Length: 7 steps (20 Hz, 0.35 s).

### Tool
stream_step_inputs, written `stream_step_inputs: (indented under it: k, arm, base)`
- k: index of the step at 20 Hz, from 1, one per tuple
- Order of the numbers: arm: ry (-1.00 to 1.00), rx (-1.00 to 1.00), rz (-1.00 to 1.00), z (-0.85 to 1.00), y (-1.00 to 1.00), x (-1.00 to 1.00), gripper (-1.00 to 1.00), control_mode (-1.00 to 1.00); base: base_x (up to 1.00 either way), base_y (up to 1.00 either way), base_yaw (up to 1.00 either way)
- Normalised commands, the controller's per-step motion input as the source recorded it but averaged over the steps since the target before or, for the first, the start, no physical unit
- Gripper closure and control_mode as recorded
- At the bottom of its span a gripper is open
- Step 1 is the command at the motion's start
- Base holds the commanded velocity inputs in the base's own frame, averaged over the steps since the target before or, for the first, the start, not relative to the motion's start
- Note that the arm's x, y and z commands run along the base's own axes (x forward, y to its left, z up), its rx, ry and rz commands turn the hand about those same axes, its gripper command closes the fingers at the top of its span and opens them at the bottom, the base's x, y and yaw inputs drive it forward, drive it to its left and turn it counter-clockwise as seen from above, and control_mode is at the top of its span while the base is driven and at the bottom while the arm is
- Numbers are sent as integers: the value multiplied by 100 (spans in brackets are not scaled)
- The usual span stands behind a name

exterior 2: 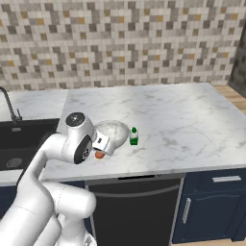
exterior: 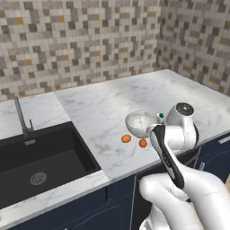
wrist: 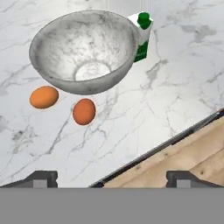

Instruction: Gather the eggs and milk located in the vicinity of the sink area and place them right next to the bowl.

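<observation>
Looking from the left base camera, the marble table [exterior: 103, 108] carries the bowl [exterior: 140, 123] near its front edge, with the two eggs [exterior: 126, 139] lying just beside it on the side toward the sink area [exterior: 40, 161]. One egg sits slightly farther forward than the other, and they are near each other but apart. A speck of the milk's green cap [exterior: 161, 115] peeks out beyond the bowl, next to the arm's head. The basin itself holds nothing that I can make out, so I judge the gathering is essentially done: everything asked for is clustered by the bowl.

From the right base camera, the milk [exterior 2: 134, 136] stands upright just beside the bowl [exterior 2: 114, 132], on the side away from the sink. The arm's wrist covers most of the egg side, and only a bit of orange shows under it.

Seen through the hand camera, the end effector [wrist: 112, 178] hangs above the table with its two fingertips [wrist: 41, 178] spread as wide as they go, gripping nothing and touching nothing. Below it the bowl [wrist: 83, 52] sits with both eggs [wrist: 84, 111] close against its near side, and the milk [wrist: 141, 37] stands behind its rim. The spread jaws and the settled carton suggest a release.
</observation>
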Motion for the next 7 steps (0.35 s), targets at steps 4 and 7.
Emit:
stream_step_inputs:
  k: [4, 7]
  arm:
    - [6, 5, 33, 72, -21, -42, -100, -100]
    - [0, 3, 27, 45, -4, -51, -100, -100]
  base:
    - [0, 0, 0]
    - [0, 0, 0]
